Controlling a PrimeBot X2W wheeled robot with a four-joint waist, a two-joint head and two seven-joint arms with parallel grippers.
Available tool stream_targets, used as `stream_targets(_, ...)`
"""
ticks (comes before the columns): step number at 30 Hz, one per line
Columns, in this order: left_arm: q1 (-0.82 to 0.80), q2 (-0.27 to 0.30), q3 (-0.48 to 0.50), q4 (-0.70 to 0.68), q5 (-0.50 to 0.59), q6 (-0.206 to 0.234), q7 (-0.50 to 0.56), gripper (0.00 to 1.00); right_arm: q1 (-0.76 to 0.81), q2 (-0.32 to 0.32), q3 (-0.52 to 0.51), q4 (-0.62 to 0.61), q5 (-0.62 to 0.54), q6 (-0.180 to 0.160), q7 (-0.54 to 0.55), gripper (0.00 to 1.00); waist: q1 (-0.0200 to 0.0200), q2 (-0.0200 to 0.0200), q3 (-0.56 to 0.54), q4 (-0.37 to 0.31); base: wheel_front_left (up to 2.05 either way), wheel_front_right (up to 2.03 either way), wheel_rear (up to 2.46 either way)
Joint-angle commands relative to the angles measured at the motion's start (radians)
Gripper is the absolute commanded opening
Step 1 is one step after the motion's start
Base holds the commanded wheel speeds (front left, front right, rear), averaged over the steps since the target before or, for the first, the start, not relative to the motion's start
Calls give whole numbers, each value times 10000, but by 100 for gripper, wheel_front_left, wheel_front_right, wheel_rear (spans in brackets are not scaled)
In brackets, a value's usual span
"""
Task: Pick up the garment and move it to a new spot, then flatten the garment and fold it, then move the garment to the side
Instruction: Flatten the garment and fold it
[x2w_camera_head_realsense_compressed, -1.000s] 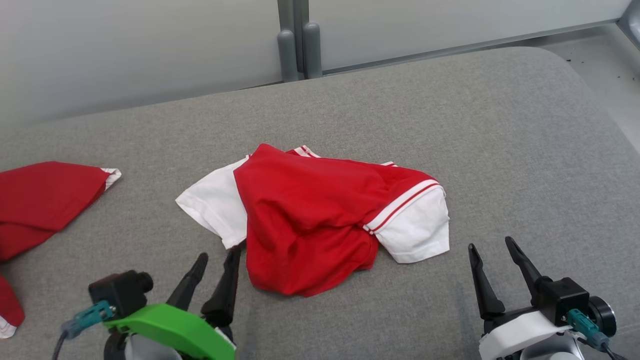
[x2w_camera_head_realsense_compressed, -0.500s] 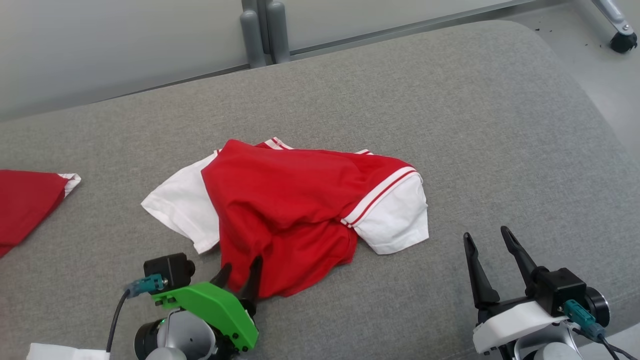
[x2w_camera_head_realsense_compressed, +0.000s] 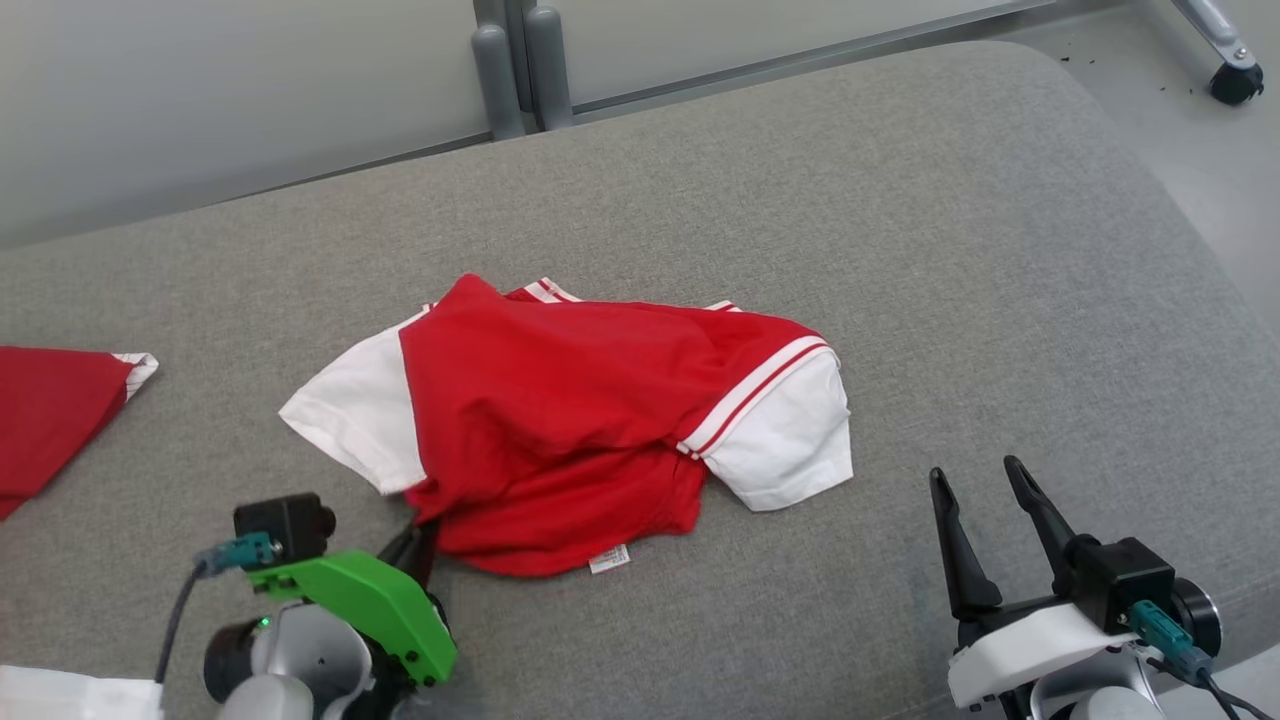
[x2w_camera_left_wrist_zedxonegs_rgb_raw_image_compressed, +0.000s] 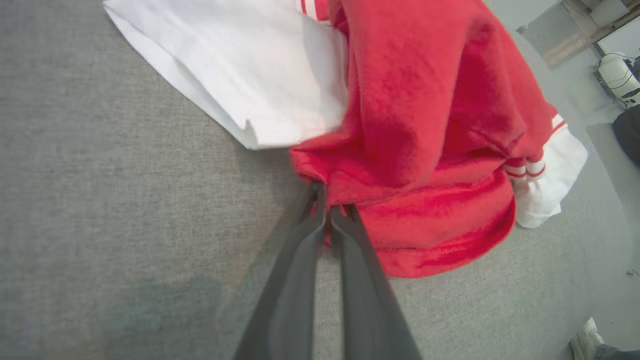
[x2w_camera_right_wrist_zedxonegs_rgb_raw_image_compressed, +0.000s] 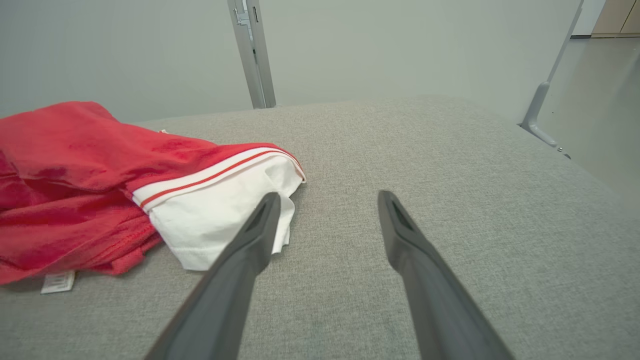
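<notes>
left gripper (x2w_camera_left_wrist_zedxonegs_rgb_raw_image_compressed: 329, 205): fingers pressed together on garment (x2w_camera_head_realsense_compressed: 560, 400) edge; right gripper (x2w_camera_head_realsense_compressed: 973, 470): fingers spread wide, pointing forward

Two garments are being shown on one grey surface (x2w_camera_head_realsense_compressed: 900, 250): a middle garment (x2w_camera_head_realsense_compressed: 560, 420) and a left garment (x2w_camera_head_realsense_compressed: 50, 410). Two grippers are being counted, the left gripper (x2w_camera_left_wrist_zedxonegs_rgb_raw_image_compressed: 329, 210) and the right gripper (x2w_camera_head_realsense_compressed: 973, 470). Two posts (x2w_camera_head_realsense_compressed: 548, 60), one tag (x2w_camera_head_realsense_compressed: 609, 558) and one wheel (x2w_camera_head_realsense_compressed: 1228, 83) are being seen.

A grey, fabric-covered desk (x2w_camera_head_realsense_compressed: 900, 250) with a rounded far corner carries a crumpled garment (x2w_camera_head_realsense_compressed: 560, 420), red with white sleeves. Well apart from the garment, to its left, lies another red cloth (x2w_camera_head_realsense_compressed: 50, 410).
</notes>
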Motion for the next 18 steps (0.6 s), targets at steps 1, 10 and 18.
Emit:
stream_targets(1, -219, 212, 54, -213, 82, -88, 69, 0, -25, -6, -30, 15, 57, 1, -30, 100, 0, 110, -69, 51, 0, 0, 0)
stream_targets(10, -1824, 3549, -401, -4084, 1169, -856, 3845, 0, 236, -6, -81, 53, 233, 1, -30, 100, 0, 110, -457, 326, 0, 0, 0)
stream_targets(18, -5487, 5879, -1299, -4704, 1558, -1498, 7143, 0, 138, -9, 37, 99, 1004, 1, -30, 100, 0, 110, -404, -141, 0, 0, 0)
